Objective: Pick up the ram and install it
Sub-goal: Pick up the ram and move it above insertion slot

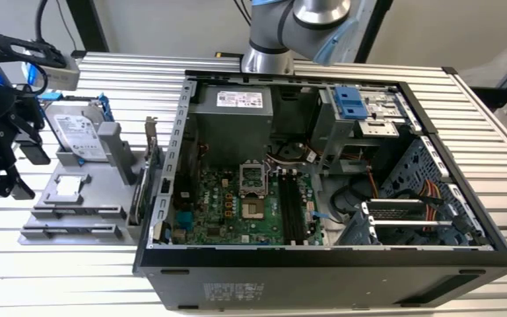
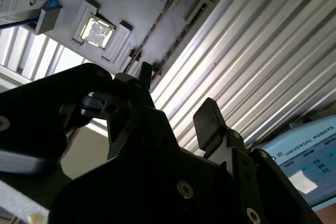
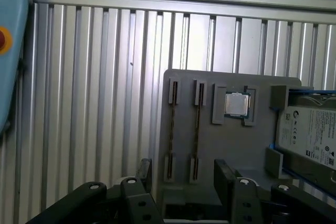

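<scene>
- The ram (image 3: 197, 129) stands on edge in a slot of the grey holder (image 3: 236, 150), seen as a thin strip from above; a second strip (image 3: 172, 129) stands in the slot just beside it, parallel.
- The gripper (image 3: 184, 179) hangs above the holder with its jaws spread wide and nothing between them; in the first wrist view both strips fall inside the gap between its fingers (image 3: 226, 174).
- In the exterior view the gripper sits at the view's far left, over the left edge of the holder.
- On the holder, beside the slots, lies a square processor chip (image 3: 236, 103); past it stands a hard drive (image 1: 77, 132) with blue handles.
- A card with a metal bracket (image 1: 148, 172) stands at the holder's right side, against the open computer case (image 1: 324, 284).
- Inside the case the motherboard (image 1: 227, 211) lies flat, with dark memory slots (image 1: 293, 211) running near to far.
- Everything rests on a ribbed metal table (image 3: 105, 103).
</scene>
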### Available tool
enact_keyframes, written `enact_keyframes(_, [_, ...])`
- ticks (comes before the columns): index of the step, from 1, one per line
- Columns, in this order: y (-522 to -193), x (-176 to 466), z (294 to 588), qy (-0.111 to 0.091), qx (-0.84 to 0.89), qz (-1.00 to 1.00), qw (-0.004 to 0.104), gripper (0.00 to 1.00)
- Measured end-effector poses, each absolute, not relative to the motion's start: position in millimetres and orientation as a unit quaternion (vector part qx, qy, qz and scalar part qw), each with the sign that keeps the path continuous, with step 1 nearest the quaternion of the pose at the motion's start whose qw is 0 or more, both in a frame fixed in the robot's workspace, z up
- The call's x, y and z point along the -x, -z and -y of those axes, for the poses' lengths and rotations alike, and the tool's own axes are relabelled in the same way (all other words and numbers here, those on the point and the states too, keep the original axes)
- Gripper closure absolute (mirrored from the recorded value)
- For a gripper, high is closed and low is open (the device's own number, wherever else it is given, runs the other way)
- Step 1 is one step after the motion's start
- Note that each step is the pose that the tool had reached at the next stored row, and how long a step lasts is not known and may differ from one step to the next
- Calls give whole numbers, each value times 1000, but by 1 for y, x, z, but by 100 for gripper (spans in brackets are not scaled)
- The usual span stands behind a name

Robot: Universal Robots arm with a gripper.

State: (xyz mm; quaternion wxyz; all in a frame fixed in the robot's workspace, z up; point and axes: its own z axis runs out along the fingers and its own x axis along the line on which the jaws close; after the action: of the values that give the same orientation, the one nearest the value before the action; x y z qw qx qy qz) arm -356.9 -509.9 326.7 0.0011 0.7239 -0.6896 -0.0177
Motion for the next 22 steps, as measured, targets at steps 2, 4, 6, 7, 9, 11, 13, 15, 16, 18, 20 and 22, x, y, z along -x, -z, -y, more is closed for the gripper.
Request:
enact_keyframes(2, [-326,357,510,18,-724,690,1,0])
enact_keyframes(4, [-326,357,510,18,-724,690,1,0])
enact_keyframes(6, [-326,357,510,18,-724,690,1,0])
enact_keyframes(7, [-325,357,510,18,-724,690,1,0])
enact_keyframes(9, [-325,357,510,18,-724,690,1,0])
enact_keyframes(11, [-324,357,510,18,-724,690,1,0])
enact_keyframes(13, [-323,357,510,18,-724,690,1,0])
enact_keyframes(15, [-322,357,510,18,-724,690,1,0])
enact_keyframes(16, [-322,357,510,18,-724,690,1,0])
enact_keyframes(18, [-321,357,510,18,-724,690,1,0])
enact_keyframes(20, [-320,357,510,18,-724,690,1,0])
enact_keyframes(22, [-319,357,510,18,-724,690,1,0])
